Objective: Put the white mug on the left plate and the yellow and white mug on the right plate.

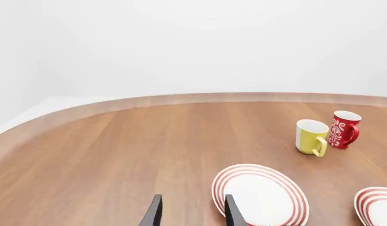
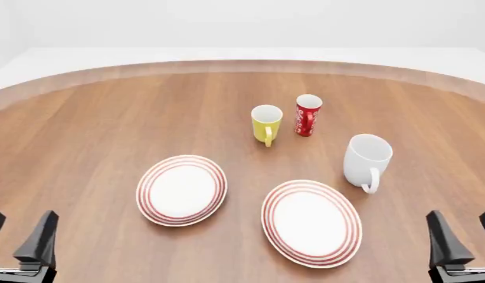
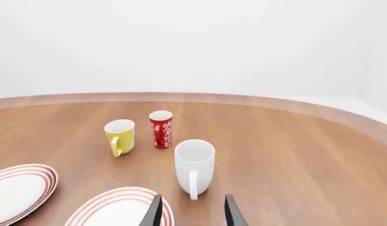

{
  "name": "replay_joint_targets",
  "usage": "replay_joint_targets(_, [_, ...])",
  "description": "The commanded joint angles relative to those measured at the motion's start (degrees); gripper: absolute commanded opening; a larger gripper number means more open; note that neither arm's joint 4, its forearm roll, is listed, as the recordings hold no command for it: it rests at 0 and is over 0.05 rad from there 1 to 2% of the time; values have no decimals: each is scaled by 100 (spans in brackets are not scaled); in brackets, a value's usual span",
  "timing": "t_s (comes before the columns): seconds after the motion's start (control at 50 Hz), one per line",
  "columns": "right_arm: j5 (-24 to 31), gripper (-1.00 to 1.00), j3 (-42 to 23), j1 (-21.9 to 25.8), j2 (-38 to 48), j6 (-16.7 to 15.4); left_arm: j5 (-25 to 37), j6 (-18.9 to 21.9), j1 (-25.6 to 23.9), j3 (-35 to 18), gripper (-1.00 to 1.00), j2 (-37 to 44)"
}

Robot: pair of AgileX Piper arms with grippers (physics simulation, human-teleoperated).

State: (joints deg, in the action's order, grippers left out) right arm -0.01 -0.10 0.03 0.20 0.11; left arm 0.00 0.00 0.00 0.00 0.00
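The tall white mug (image 2: 366, 160) (image 3: 194, 166) stands upright on the table, right of centre, its handle turned toward the near edge. The short yellow and white mug (image 2: 266, 124) (image 1: 311, 136) (image 3: 120, 136) stands farther back near the middle. The left plate (image 2: 182, 190) (image 1: 261, 195) (image 3: 14, 192) and the right plate (image 2: 311, 222) (image 3: 118, 209) (image 1: 377, 207) lie side by side in front, both bare. My left gripper (image 2: 18, 236) (image 1: 191, 214) is open at the near left corner. My right gripper (image 2: 463, 233) (image 3: 191, 213) is open at the near right, just short of the white mug.
A slim red mug with white marks (image 2: 308, 115) (image 1: 343, 129) (image 3: 161, 129) stands just right of the yellow and white mug. The wooden table has a raised curved rim (image 2: 242, 66) along its far side.
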Motion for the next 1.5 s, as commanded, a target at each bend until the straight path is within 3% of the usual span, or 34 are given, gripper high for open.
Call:
replay_joint_targets(0.02, [-64, 100, -9, 9, 125, 0, 0, 0, 0, 0, 100, 0])
replay_joint_targets(0.3, [-767, 100, -109, 141, 1001, -214, 0, 0, 0, 0, 100, 0])
replay_joint_targets(0.44, [-1464, 100, -189, 212, 1813, -202, 0, 0, 0, 0, 100, 0])
replay_joint_targets(0.5, [-1754, 100, -204, 133, 2152, 7, 0, 0, 0, 0, 100, 0])
replay_joint_targets(0.6, [-2406, 100, -152, 116, 2797, -66, 0, 0, 0, 0, 100, 0])
replay_joint_targets(0.8, [-3091, 100, -243, -41, 3594, -147, 0, 0, 0, 0, 100, 0])
replay_joint_targets(1.5, [-4899, 100, -400, 30, 6102, -222, 0, 0, 0, 0, 100, 0])
